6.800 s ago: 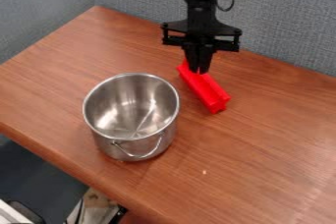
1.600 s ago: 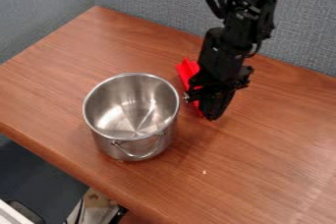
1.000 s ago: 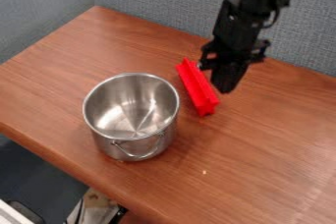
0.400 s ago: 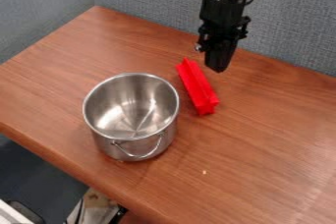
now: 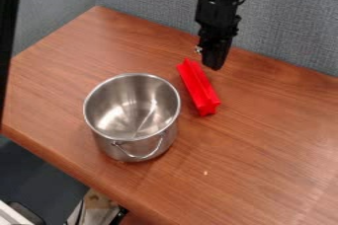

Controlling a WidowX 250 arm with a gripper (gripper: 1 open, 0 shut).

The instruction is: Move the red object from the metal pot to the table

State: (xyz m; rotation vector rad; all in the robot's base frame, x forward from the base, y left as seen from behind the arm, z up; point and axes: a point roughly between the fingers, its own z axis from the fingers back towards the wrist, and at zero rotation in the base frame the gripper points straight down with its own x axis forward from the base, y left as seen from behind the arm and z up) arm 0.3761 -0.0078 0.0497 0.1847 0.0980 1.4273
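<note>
Reddish-brown wood-grain table (image 5: 284, 140) runs against a grey-blue wall. On your left sits the metal pot (image 5: 132, 116), upright, nothing visible inside it. Just right of it you see the red object (image 5: 200, 86) lying flat on the table, close to the pot but not touching it. Above its far end your end effector (image 5: 211, 62) points down, clenched on nothing.

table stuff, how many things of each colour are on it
red: 1, the red object, lying flat beside the pot
silver: 1, the metal pot, nothing visible inside
total: 2 on the table
</note>
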